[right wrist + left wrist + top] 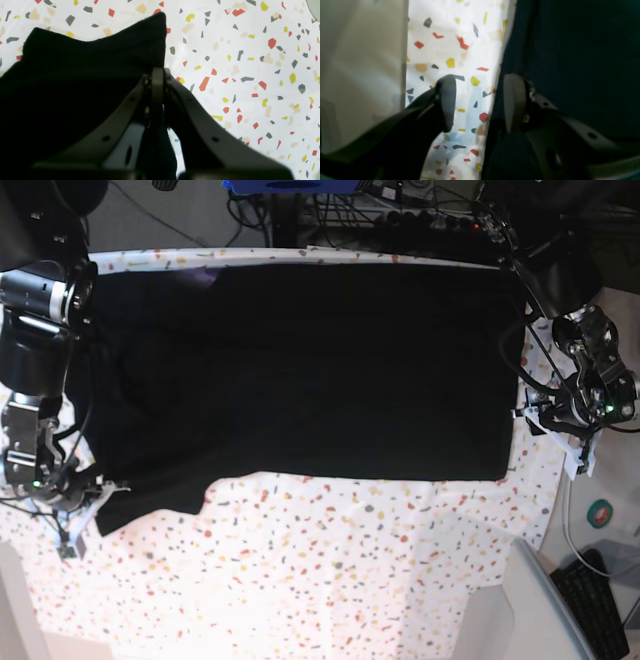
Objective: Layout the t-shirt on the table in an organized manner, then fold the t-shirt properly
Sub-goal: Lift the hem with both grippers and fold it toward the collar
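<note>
Nearest the lens, my left gripper stands parted just off the t-shirt hem on the table, while my right gripper pinches the sleeve

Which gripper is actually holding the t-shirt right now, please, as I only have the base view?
Observer: Not the left one. The left wrist view shows the left gripper with its jaws apart and only the table between them. The t-shirt edge lies beside one finger.
Operator: Thank you, and the right one?
Observer: The right wrist view shows the right gripper shut on the shirt's edge, with black fabric on one side and bare table on the other.
</note>
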Robot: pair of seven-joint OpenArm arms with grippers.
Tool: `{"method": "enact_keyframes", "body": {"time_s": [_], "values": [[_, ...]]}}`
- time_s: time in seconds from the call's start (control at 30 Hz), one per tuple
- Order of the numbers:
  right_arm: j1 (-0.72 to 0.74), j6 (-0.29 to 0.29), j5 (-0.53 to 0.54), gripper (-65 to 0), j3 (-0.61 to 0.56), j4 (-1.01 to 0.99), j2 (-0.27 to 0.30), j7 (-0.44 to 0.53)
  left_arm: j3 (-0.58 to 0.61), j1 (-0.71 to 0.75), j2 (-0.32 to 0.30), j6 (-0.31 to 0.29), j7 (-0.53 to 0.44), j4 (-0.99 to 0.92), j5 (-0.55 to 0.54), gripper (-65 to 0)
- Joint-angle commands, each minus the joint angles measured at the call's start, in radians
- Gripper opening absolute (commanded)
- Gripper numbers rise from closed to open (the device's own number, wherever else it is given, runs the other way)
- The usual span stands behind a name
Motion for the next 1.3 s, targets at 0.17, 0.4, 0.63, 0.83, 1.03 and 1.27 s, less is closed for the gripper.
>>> {"method": "enact_keyframes", "body": {"time_s": [0.17, 0.4, 0.63, 0.83, 1.03, 1.27], "values": [[0.034, -0.003, 0.003, -65.0, 0.000, 0.019, 0.015, 0.022, -0.001, -0.093, -0.017, 0.002, 0.003, -0.001, -0.004, -34.9], [0.034, -0.003, 0.003, -65.0, 0.000, 0.019, 0.013, 0.021, 0.059, -0.316, -0.048, 0.005, -0.199, -0.377, 0.005, -34.9], [0.032, -0.003, 0.003, -65.0, 0.000, 0.019, 0.015, 0.021, 0.130, -0.481, -0.140, 0.041, -0.442, -0.814, 0.003, -34.9], [0.020, -0.003, 0.003, -65.0, 0.000, 0.019, 0.015, 0.024, 0.139, -0.484, -0.178, 0.143, -0.478, -0.830, -0.001, -26.2], [0.020, -0.003, 0.003, -65.0, 0.000, 0.019, 0.015, 0.025, 0.139, -0.481, -0.174, 0.143, -0.481, -0.836, 0.000, -16.8], [0.020, -0.003, 0.003, -65.0, 0.000, 0.019, 0.015, 0.025, 0.140, -0.477, -0.161, 0.143, -0.481, -0.847, -0.001, -16.1]]}}
